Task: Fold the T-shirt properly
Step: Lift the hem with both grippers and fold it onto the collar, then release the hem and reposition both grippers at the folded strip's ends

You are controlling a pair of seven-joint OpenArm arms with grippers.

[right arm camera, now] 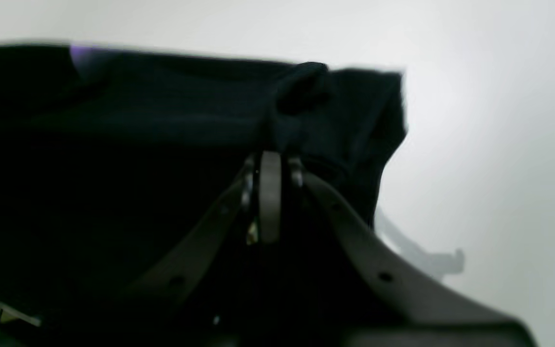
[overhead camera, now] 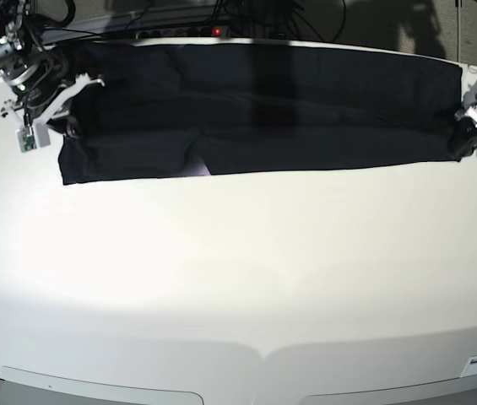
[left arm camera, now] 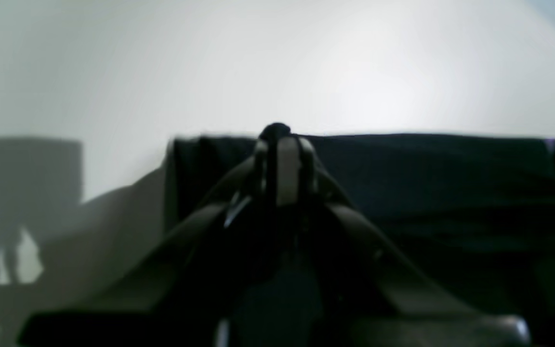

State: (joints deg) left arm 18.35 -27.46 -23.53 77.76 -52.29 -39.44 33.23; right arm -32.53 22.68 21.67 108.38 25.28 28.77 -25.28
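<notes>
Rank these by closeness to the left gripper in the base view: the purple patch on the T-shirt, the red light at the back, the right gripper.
From the left gripper, at the view's right:
1. Red light, back edge, centre.
2. Purple patch on the T-shirt, a close call with the light.
3. Right gripper, far left.

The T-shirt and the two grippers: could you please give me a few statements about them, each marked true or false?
1. The T-shirt lies stretched as a long band across the far side of the white table. True.
2. The left gripper stands wide open above bare table. False: it is shut on the T-shirt's edge.
3. The right gripper is shut on the cloth near one end of the T-shirt. True.
4. The sun print faces up in full. False: only a small purple patch peeks out at the near edge.
5. Both arms hold the same end of the T-shirt. False: they hold opposite ends.
</notes>
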